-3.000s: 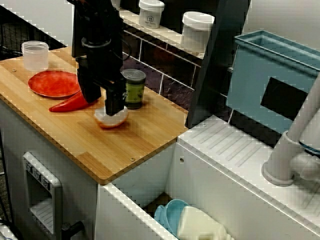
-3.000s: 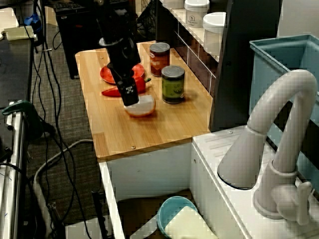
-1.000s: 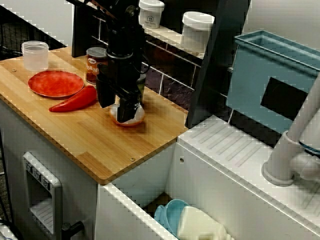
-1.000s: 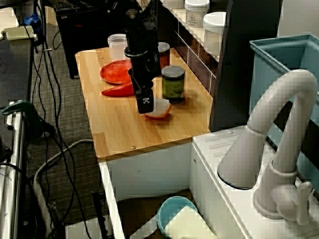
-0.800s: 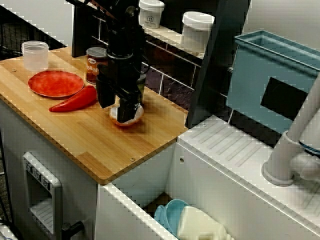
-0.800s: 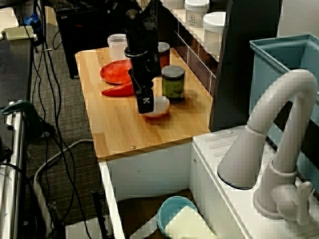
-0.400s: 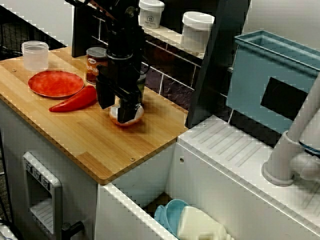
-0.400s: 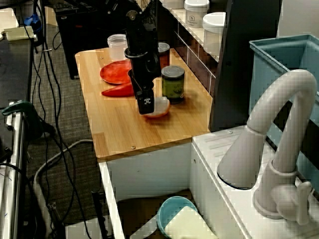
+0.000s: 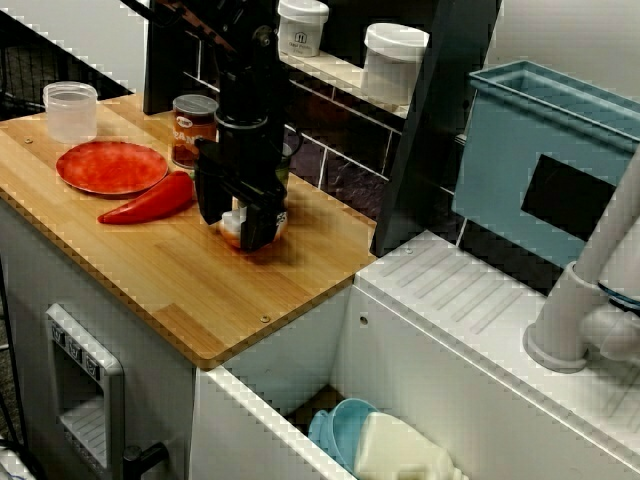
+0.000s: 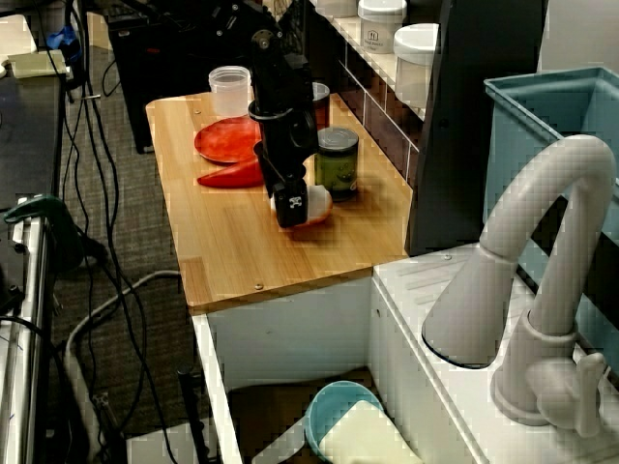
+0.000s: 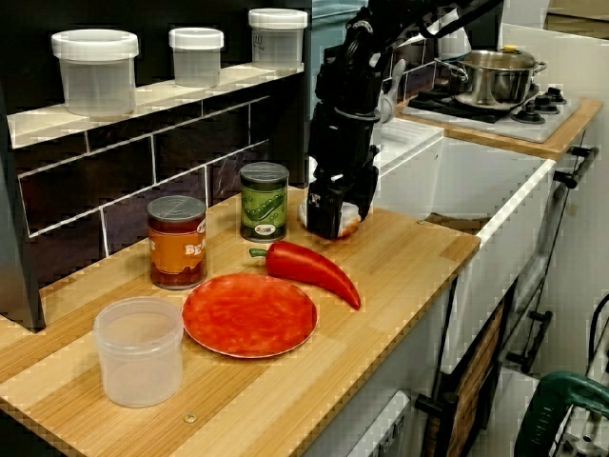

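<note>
My claw [image 9: 236, 218] points straight down at the board [image 9: 190, 290], left of centre in the front view. Its tips are at the level of the bowl [image 10: 315, 205]. My two fingers [image 9: 211, 205] stand apart, and the white of the bowl shows in the gap between them. Whether the pads press on it I cannot tell, since my own black body hides the contact in every view.

The bowl sits on the board near its back edge, about the middle of the view past the tap. It is round, so it has no long axis. Its white hollow faces up and its orange rim looks level. In the view from the cup end it peeks out at the right of my claw, just above the frame's centre.

The green can [image 11: 264, 200] stands upright near the bowl, to its left in that view. The pepper [image 11: 309, 272] lies flat below the can, near the bowl but apart from it. Its long axis runs from the stem at upper left to the tip at lower right. The plate [image 11: 249, 315] lies just beside the pepper at lower left, with the orange can [image 11: 177, 241] and the cup [image 11: 139, 350] further left.

At the bottom of the front view a blue dish [image 9: 340, 425] lies in the sink.
</note>
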Robot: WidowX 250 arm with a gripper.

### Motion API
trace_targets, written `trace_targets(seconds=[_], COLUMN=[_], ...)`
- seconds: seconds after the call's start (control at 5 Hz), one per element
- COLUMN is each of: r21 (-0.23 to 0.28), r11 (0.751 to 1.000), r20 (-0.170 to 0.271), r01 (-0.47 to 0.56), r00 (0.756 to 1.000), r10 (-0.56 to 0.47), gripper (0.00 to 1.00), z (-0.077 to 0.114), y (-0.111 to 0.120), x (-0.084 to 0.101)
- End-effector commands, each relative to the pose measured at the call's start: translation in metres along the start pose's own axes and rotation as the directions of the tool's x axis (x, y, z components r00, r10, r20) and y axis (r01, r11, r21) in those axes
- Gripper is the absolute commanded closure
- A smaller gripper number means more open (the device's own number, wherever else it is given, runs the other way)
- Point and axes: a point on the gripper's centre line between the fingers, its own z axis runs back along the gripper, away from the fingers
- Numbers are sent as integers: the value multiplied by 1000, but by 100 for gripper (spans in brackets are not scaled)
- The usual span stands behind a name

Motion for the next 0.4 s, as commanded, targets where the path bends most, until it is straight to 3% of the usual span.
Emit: trace_targets(seconds=[0.0, 0.2], r21=[-8, -13], r11=[1000, 999], r20=[29, 34], r01=[-29, -36], r00=[999, 999], r10=[30, 36], gripper=[0, 100], z=[10, 7], y=[3, 4], x=[25, 26])
